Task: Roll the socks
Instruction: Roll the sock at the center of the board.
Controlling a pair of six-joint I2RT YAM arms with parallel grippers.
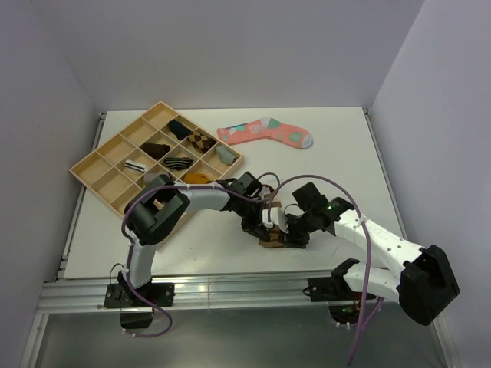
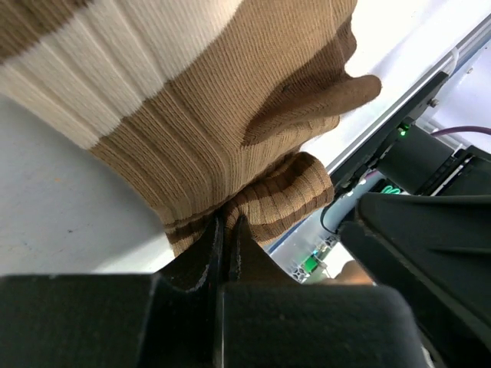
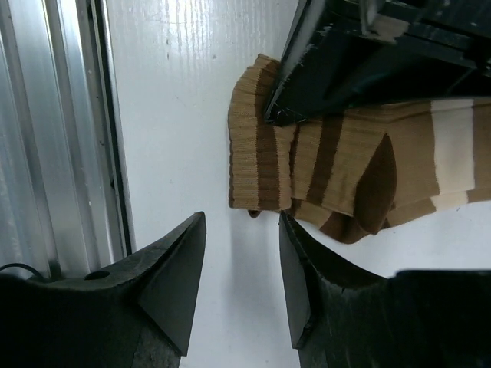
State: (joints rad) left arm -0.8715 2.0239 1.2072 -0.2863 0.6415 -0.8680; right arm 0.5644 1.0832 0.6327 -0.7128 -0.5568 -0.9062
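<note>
Brown ribbed knit banded in tan marks the brown sock (image 2: pixel 230 115), which is pinched at a gathered fold near its cuff by the left gripper (image 2: pixel 227 238). Its fingers are pressed together on the fabric at the lower middle of the left wrist view. That hold is judged to anchor the bunched end so that the sock can be turned over on itself.

The right gripper (image 3: pixel 242 284) is seen at the bottom of the right wrist view with its fingers parted and nothing between them. The cuff edge lies just above the gap.

In the top view the sock is found at the lower middle of the table (image 1: pixel 330 153), between the two wrists. The metal rail (image 3: pixel 69 138) at the left of the right wrist view is near the cuff, so little room is given on that side. Wider room is offered toward the upper right of the top view, short of the coral-pink sock (image 1: pixel 265 132).
</note>
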